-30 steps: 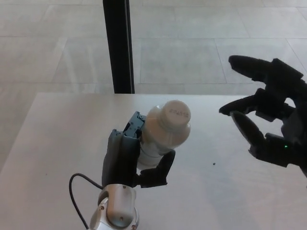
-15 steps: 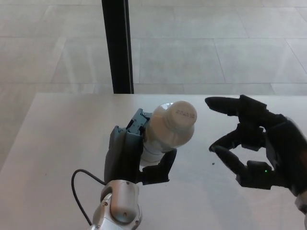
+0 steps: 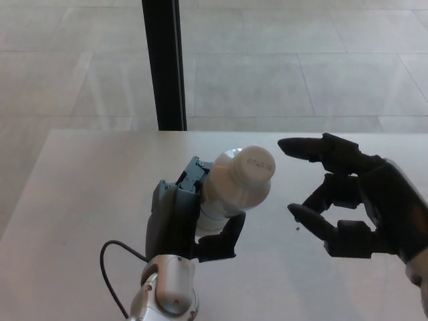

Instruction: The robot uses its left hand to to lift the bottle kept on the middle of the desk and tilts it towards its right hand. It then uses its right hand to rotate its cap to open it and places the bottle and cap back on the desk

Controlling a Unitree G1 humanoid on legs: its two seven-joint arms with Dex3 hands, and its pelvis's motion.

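My left hand point(image 3: 184, 221) is shut on a pale translucent bottle point(image 3: 231, 190), lifted above the desk point(image 3: 87, 180) and tilted so its white cap point(image 3: 255, 163) faces up and to the right. My right hand point(image 3: 348, 197) hovers just right of the cap, open, with its fingers point(image 3: 314, 148) spread and pointing toward the bottle. A small gap separates the fingertips from the cap. The lower part of the bottle is hidden behind my left fingers.
A black vertical post point(image 3: 164, 63) stands beyond the desk's far edge, in front of a tiled floor point(image 3: 301, 67). A black cable point(image 3: 110, 257) loops beside my left wrist. A tiny dark speck point(image 3: 296, 225) lies on the desk.
My right hand has come in from the far right, down and leftward, close to the cap. The bottle has shifted slightly right in my left hand's grip.
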